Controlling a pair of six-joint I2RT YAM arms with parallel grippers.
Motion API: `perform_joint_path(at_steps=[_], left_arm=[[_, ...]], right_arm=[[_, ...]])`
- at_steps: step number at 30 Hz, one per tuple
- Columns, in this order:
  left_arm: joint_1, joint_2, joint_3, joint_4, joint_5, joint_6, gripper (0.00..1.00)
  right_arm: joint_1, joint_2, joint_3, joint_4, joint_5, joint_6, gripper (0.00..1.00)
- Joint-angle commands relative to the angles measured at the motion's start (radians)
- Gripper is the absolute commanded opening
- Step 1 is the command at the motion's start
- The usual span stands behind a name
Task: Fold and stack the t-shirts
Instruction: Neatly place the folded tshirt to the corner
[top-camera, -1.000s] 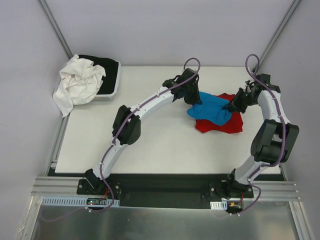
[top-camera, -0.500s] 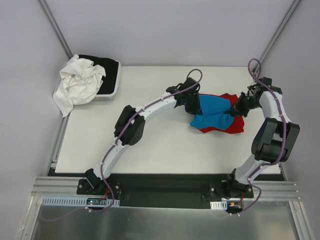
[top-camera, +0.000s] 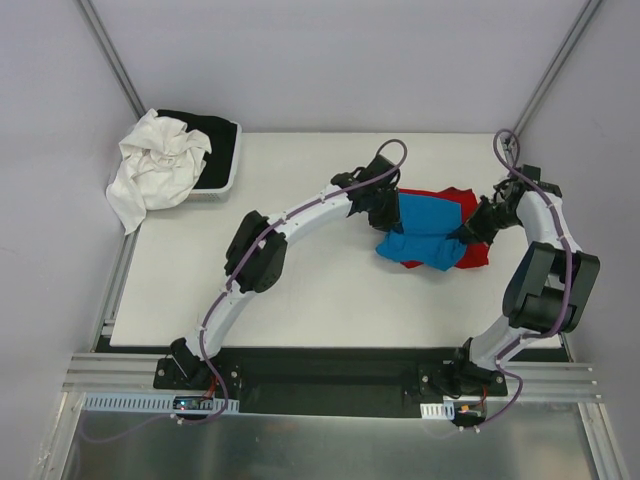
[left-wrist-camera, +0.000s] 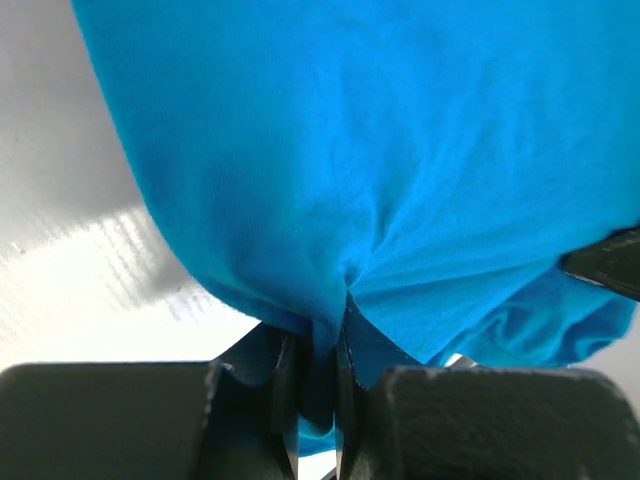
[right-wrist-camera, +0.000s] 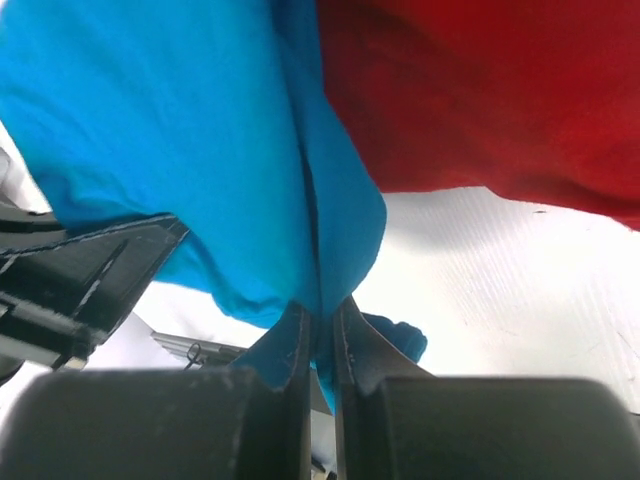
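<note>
Where the desk (top-camera: 320, 300) nears its right edge, the left end effector (left-wrist-camera: 318, 345) and right end effector (right-wrist-camera: 318, 335) are each clamped on the turquoise t-shirt (top-camera: 425, 228), stretched between them over the red t-shirt (top-camera: 458, 196); a white cloth (top-camera: 155, 165) drapes a tray (top-camera: 233, 165) at the far-left corner.

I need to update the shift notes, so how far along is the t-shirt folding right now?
Nothing looks finished: no folded stack shows. In hand: the left claw and right claw each pinch the blue t-shirt, spread between them above the red t-shirt. Left: folding both and stacking them.
</note>
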Motion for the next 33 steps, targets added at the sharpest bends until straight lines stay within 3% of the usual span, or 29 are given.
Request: perform_joint_path(at_steps=[1,21,26,33], left_arm=[[0.007,-0.082,0.130,-0.030,-0.026,0.030,0.00],[-0.048,-0.010,0.207,-0.019,0.019,0.072,0.00],[-0.043,0.042,0.174,-0.018,0.104,0.010,0.01],[-0.049,-0.004,0.052,-0.009,0.086,0.040,0.02]], right_arm=[[-0.021,-0.072,0.089,-0.045,0.063,0.020,0.01],[-0.045,-0.206,0.157,-0.065,0.176,0.010,0.01],[-0.059,-0.150,0.042,-0.074,0.166,0.007,0.01],[-0.059,-0.132,-0.058,-0.045,0.156,-0.008,0.01]])
